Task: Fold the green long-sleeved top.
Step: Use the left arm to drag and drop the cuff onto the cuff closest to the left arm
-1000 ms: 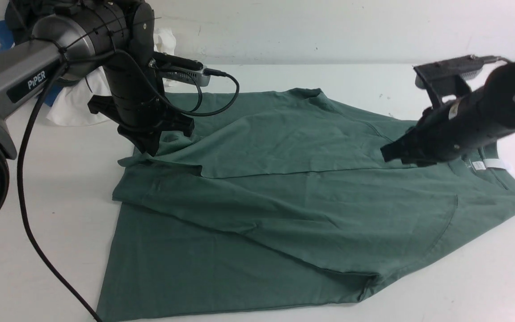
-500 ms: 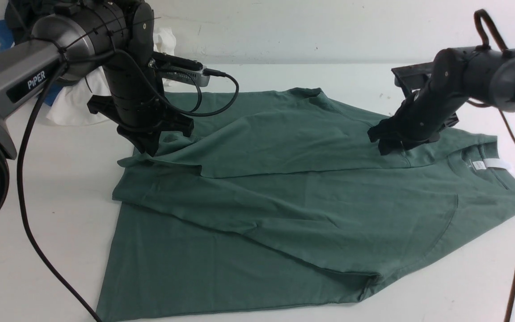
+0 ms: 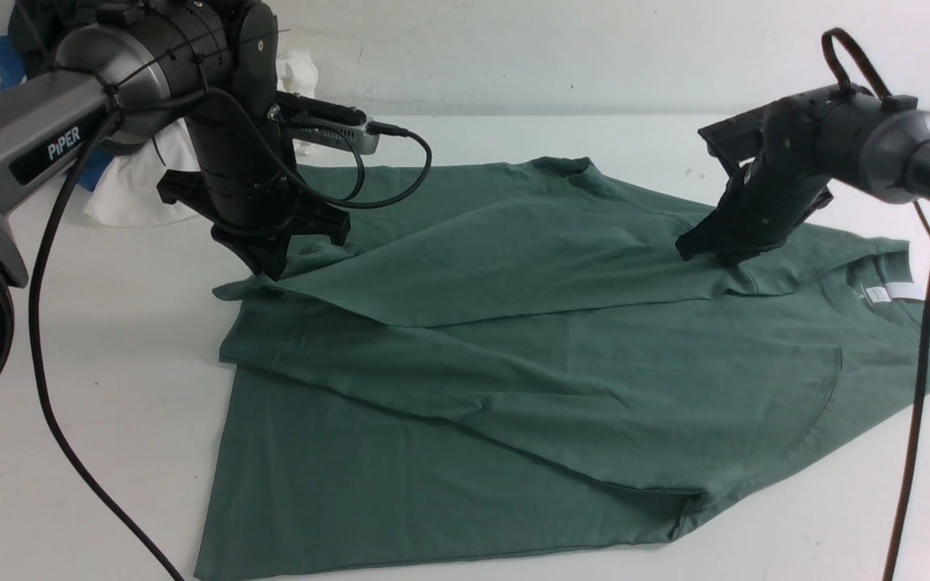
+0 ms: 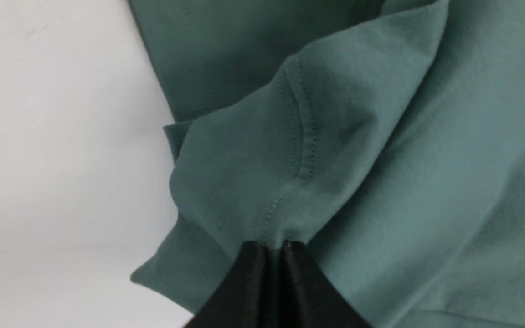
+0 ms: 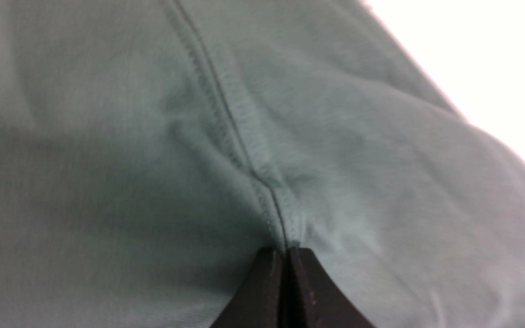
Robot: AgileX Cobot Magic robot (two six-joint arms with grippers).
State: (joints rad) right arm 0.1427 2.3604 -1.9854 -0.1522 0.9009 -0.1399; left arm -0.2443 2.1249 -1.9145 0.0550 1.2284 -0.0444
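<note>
The green long-sleeved top [image 3: 513, 379] lies spread over the white table, collar and white neck label [image 3: 893, 292] to the right, with its far part folded forward as a flap. My left gripper [image 3: 275, 270] is shut on the flap's left corner; the left wrist view shows the pinched seamed fabric [image 4: 262, 200] at the jaws [image 4: 274, 246]. My right gripper [image 3: 727, 258] is shut on the flap's right end near the collar. In the right wrist view the jaws [image 5: 285, 249] pinch a stitched seam [image 5: 226, 114].
White, blue and dark garments [image 3: 134, 186] are heaped at the back left behind the left arm. Black cables [image 3: 53, 403] hang from both arms. A pale wall [image 3: 513, 48] closes the table's far side.
The right gripper came down onto the flap near the collar and closed on it. The whole top has shifted slightly right. The left gripper kept its hold.
</note>
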